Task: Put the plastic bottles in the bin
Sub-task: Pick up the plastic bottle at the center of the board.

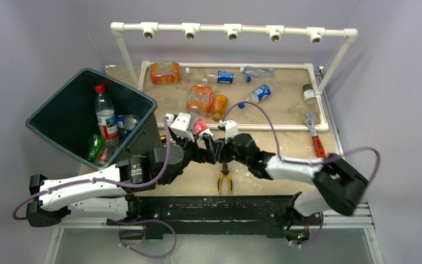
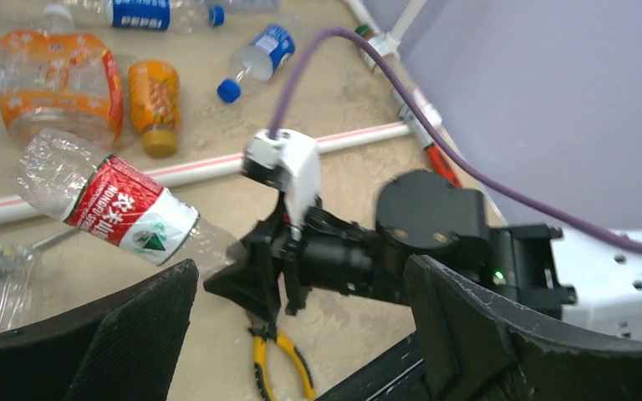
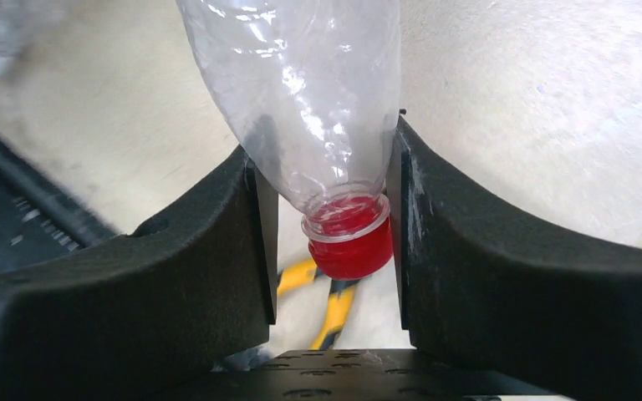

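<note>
left fingers spread wide; right fingers pinched inward, facing them.

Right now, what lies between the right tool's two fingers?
The neck and red cap of a clear bottle, pinched between the fingers of the right tool; the right wrist view shows it.

- clear bottle — red label with white lettering and a green-and-white emblem; its cap is red
- bin — dark teal-black
- standing bottle inside the bin — clear, red top, pale label
- big orange bottle — orange with white speckled print
- small orange bottle — orange with a golden top
- blue-labelled bottle — clear, blue top
- pliers — yellow handles
- wrench — red handle, grey head
- pipe frame — white with a thin red stripe
- cable — purple
- table — scuffed tan
</note>
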